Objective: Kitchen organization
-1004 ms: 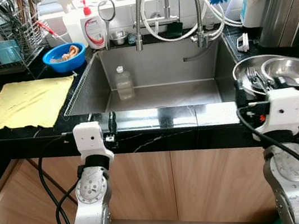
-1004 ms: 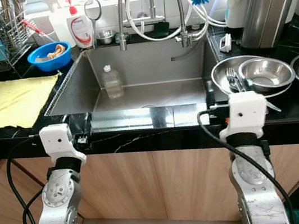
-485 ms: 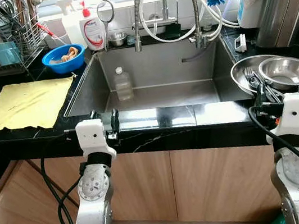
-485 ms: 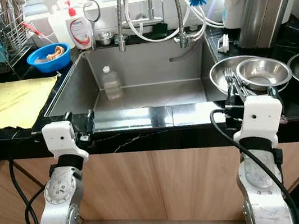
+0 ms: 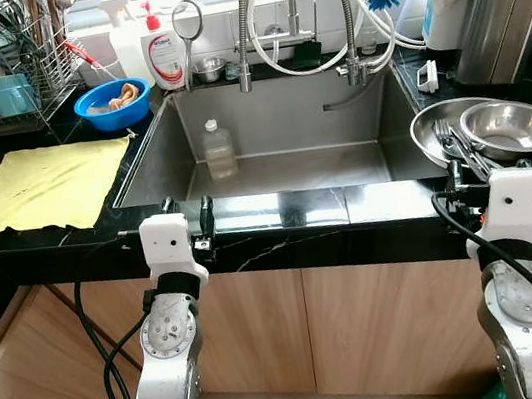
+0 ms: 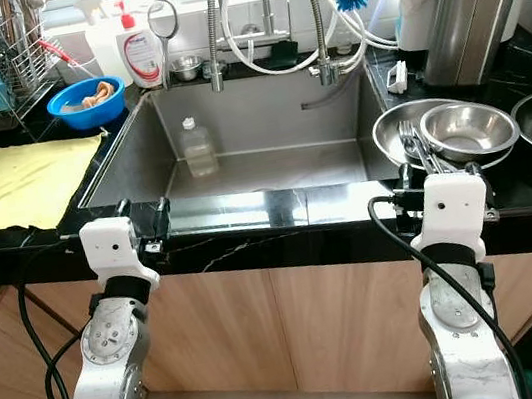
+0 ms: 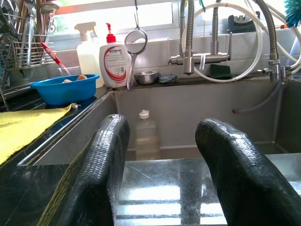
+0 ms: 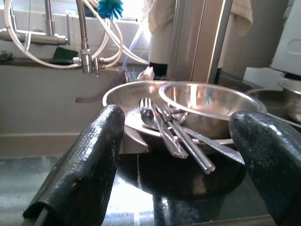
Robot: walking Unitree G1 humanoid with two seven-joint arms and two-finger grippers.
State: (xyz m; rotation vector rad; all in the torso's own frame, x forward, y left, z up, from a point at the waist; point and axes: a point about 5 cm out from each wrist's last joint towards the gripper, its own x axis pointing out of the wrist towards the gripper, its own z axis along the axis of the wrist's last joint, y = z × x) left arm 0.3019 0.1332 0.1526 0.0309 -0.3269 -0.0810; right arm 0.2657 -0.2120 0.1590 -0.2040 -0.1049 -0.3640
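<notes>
A clear plastic bottle (image 5: 220,148) stands upright in the steel sink (image 5: 287,206). On the counter right of the sink, a small steel bowl (image 5: 515,127) sits inside a wider one (image 5: 433,122), with forks and other cutlery (image 5: 460,143) lying across the rim. My left gripper (image 5: 188,215) rests open at the counter's front edge, by the sink's left front corner, holding nothing. My right gripper (image 8: 181,121) is open wide at the front edge, just in front of the bowls and cutlery (image 8: 181,134), with nothing between its fingers.
A yellow cloth (image 5: 41,184) lies flat left of the sink. Behind it are a blue bowl (image 5: 113,102), a dish rack (image 5: 21,56) and soap bottles (image 5: 165,53). Taps and hoses (image 5: 297,12) hang over the sink's back. A tall steel canister (image 5: 509,4) stands back right.
My right gripper has shifted to the right along the counter edge and now faces the steel bowls. The left gripper has barely moved.
</notes>
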